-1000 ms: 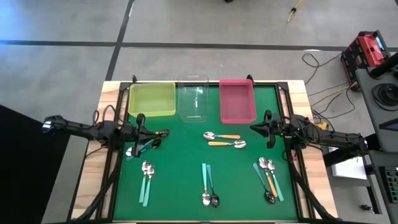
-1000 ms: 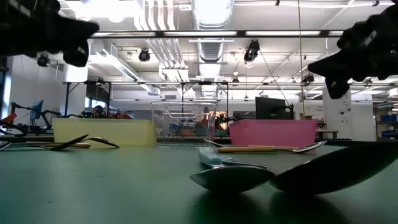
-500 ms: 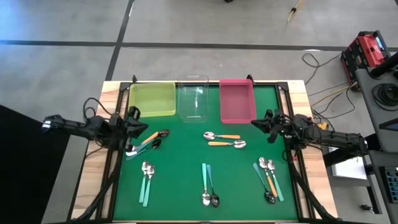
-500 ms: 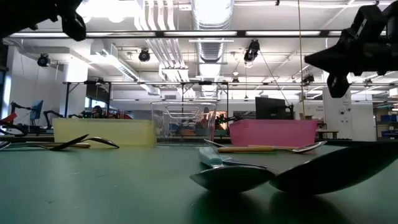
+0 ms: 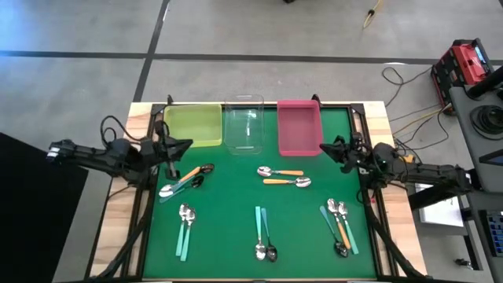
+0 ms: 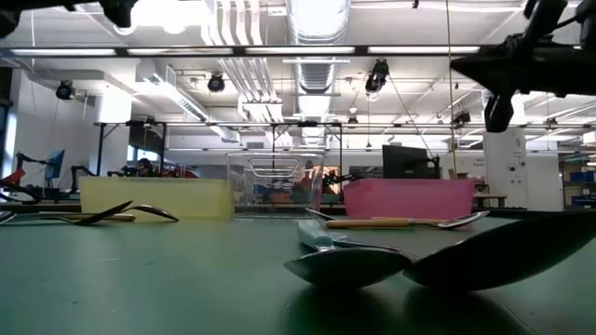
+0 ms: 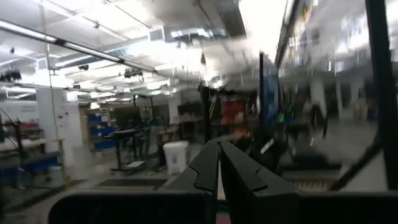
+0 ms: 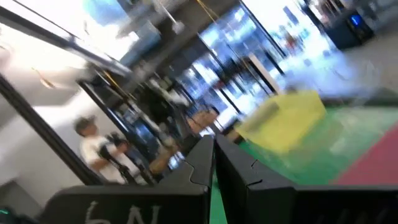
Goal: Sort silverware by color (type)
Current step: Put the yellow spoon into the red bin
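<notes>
Green table (image 5: pixel 236 196) w/ three bins along far edge: yellow bin (image 5: pixel 192 124), clear bin (image 5: pixel 244 124), pink bin (image 5: pixel 299 127). Left gripper (image 5: pixel 185 145) up high just before yellow bin, fingers (image 7: pixel 205 168) pressed together, holding nothing. Right gripper (image 5: pixel 327 148) beside pink bin, fingers (image 8: pixel 204 163) also closed, empty. Spoons (image 5: pixel 283 177) lie loose on the mat in small clusters: mid, near left, near right, front centre.

Three bins (image 5: pixel 244 126), about twelve spoons (image 5: pixel 280 177), two grippers (image 5: pixel 185 145).
</notes>
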Controlling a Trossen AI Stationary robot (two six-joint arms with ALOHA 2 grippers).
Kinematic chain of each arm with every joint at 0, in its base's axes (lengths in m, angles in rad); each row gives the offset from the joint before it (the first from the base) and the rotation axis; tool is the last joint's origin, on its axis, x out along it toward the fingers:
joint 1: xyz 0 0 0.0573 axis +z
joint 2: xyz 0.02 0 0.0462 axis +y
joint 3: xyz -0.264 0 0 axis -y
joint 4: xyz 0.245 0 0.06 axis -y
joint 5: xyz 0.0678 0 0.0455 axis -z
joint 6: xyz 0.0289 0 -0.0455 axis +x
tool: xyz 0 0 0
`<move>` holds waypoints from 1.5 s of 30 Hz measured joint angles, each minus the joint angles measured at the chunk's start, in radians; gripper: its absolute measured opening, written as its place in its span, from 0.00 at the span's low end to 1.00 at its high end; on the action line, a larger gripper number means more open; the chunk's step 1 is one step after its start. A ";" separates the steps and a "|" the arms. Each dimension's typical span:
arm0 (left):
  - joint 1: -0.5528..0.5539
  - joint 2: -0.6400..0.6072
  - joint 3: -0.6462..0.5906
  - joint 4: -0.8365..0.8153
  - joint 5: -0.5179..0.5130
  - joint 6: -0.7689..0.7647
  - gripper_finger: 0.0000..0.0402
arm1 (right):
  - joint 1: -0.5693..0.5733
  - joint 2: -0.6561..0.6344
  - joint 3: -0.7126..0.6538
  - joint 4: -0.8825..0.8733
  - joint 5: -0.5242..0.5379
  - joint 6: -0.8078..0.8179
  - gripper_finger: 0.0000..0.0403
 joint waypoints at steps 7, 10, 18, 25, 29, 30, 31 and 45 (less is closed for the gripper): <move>0.010 0.145 0.150 -0.284 -0.018 0.088 0.00 | 0.000 0.225 0.184 -0.030 -0.101 -0.017 0.02; 0.011 0.203 0.202 -0.359 -0.095 0.086 0.00 | 0.001 0.308 0.300 -0.163 -0.114 -0.017 0.02; 0.011 0.310 0.235 -0.363 -0.303 0.123 0.00 | 0.000 0.523 0.634 -0.701 -0.114 -0.013 0.02; 0.013 0.326 0.234 -0.359 -0.392 0.148 0.00 | 0.029 0.713 0.851 -0.970 -0.110 -0.136 0.02; 0.013 0.308 0.234 -0.356 -0.391 0.132 0.00 | 0.093 0.806 0.929 -0.994 -0.110 -0.283 0.02; 0.013 0.302 0.233 -0.357 -0.391 0.127 0.00 | 0.110 0.833 0.948 -1.001 -0.103 -0.305 0.02; 0.013 0.297 0.233 -0.358 -0.386 0.121 0.00 | 0.127 0.860 0.968 -1.010 -0.095 -0.322 0.02; 0.013 0.241 0.205 -0.359 -0.314 0.140 0.00 | 0.245 1.204 1.343 -1.241 0.051 -0.452 0.02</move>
